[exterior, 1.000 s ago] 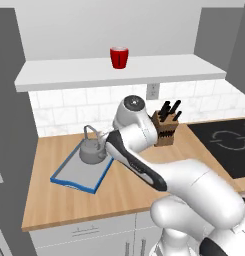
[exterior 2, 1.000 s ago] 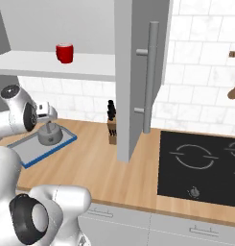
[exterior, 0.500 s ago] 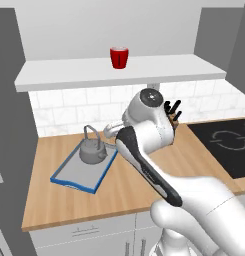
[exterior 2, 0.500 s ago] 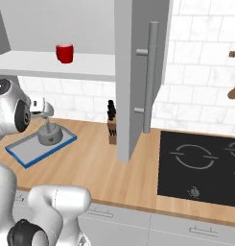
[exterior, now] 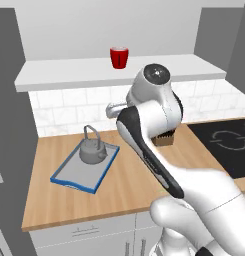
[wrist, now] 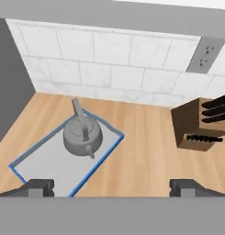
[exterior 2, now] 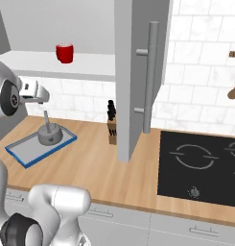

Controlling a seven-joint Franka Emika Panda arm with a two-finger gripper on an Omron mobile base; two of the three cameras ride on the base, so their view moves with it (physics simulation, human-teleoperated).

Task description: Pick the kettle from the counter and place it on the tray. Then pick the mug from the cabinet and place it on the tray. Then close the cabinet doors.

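The grey kettle stands upright on the blue-rimmed tray at the left of the wooden counter. My gripper hangs open above and in front of the tray, well clear of the kettle, with nothing between its fingers. The red mug stands upright on the pale shelf of the cabinet. A cabinet door with a long bar handle stands swung open.
A wooden knife block stands at the tiled back wall, right of the tray. A black hob takes up the counter's right end. Dark side panels frame the cabinet. Utensils hang on the wall.
The hand has risen up and away from the kettle, and the arm has swung right. The kettle stays on the tray. The gripper has stayed open.
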